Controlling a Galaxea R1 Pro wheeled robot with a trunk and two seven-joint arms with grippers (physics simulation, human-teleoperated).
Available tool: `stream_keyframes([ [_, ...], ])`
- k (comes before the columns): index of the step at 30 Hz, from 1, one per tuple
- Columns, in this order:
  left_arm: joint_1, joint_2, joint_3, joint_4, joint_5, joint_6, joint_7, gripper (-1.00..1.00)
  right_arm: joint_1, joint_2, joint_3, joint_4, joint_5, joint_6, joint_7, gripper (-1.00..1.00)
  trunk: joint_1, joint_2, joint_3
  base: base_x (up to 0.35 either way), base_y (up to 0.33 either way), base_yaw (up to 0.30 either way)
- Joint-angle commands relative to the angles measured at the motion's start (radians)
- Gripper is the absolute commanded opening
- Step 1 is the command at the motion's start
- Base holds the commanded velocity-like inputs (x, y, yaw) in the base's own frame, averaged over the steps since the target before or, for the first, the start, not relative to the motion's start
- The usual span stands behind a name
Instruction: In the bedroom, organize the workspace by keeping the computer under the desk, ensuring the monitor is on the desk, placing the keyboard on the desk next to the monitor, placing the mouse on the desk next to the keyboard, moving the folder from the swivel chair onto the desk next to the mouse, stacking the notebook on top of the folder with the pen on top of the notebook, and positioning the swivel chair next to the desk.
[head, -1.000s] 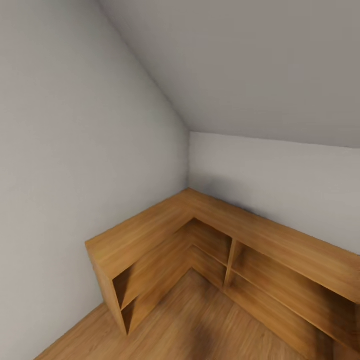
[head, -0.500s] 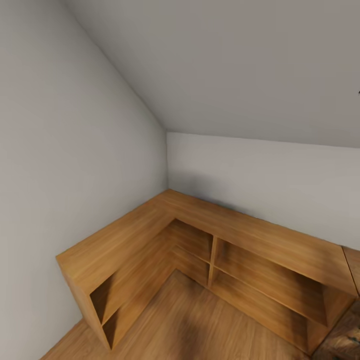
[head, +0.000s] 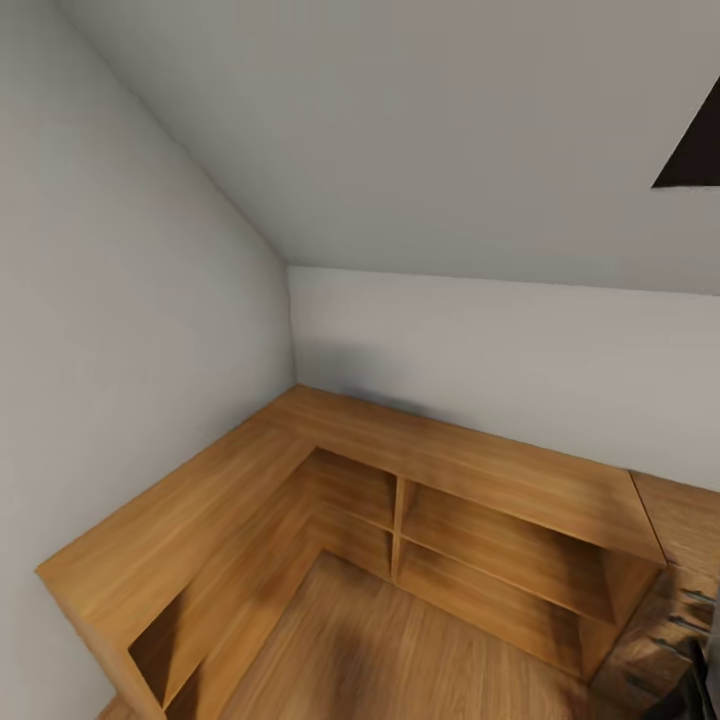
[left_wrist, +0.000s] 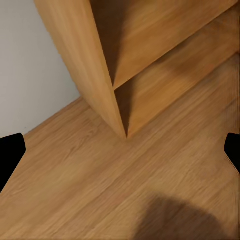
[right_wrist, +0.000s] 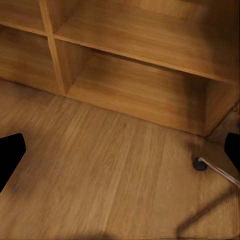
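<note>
One L-shaped wooden shelf unit (head: 470, 470) along grey walls (head: 130, 300).

I see: L-shaped low wooden shelving (head: 450, 470) in the room corner | stands on wood-plank floor (head: 400, 650) | chair caster (right_wrist: 200, 163) rests on floor

1. Swivel chair (right_wrist: 216, 170): a small part of its base appears in the right wrist view. It is one small black caster (right_wrist: 200, 163) with a thin chrome spoke (right_wrist: 225, 175) slanting away from it to the picture's edge.
2. The caster rests on the wooden floor (right_wrist: 115, 165).
3. It lies ahead of the right gripper (right_wrist: 120, 152), off to one side and near one of the black fingertips (right_wrist: 233, 149).
4. The seat, back and armrests are out of frame.
</note>
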Motion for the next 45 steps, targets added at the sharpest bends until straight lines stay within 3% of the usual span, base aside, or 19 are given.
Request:
stream_keyframes([
  [1,0.0,0.0,-0.009,0.0,0.006,-0.002,0.005,1.0,-0.001,0.001,0.008,0.002,-0.003,-0.001,-0.006,1.0,0.001,-0.002,-0.002,0.018,0.01,-0.299],
  [22,0.0,0.0,-0.009,0.001,0.006,-0.001,0.005,1.0,-0.001,0.001,0.008,0.002,-0.003,0.01,-0.006,1.0,0.001,-0.002,-0.002,0.01,0.008,-0.299],
  [45,0.0,0.0,-0.009,0.001,0.006,-0.003,0.006,1.0,-0.001,0.001,0.008,0.002,-0.003,0.01,-0.006,1.0,0.001,-0.002,-0.002,0.197,0.22,-0.299],
])
